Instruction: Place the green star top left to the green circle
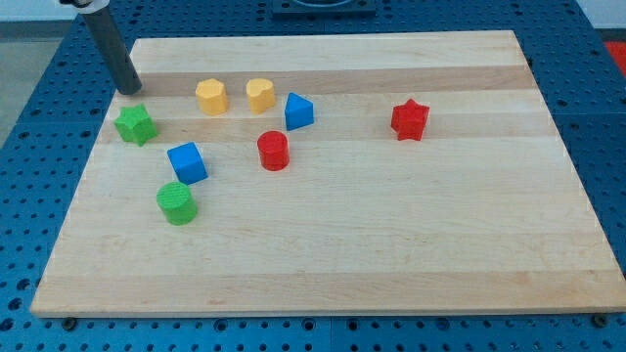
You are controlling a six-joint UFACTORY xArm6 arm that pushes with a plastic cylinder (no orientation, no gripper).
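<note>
The green star (pixel 136 124) lies near the board's left edge, in the upper left of the view. The green circle (pixel 177 202) lies below and to the right of it, with the blue cube (pixel 187 162) between them, slightly right. My tip (pixel 130 90) rests on the board just above the green star, a little to its left, with a small gap between them.
A yellow hexagon block (pixel 211 97) and a yellow heart-like block (pixel 260 95) sit near the top. A blue triangle (pixel 298 111), a red cylinder (pixel 274 151) and a red star (pixel 410 119) lie further right. The wooden board (pixel 391 244) ends close to the star's left.
</note>
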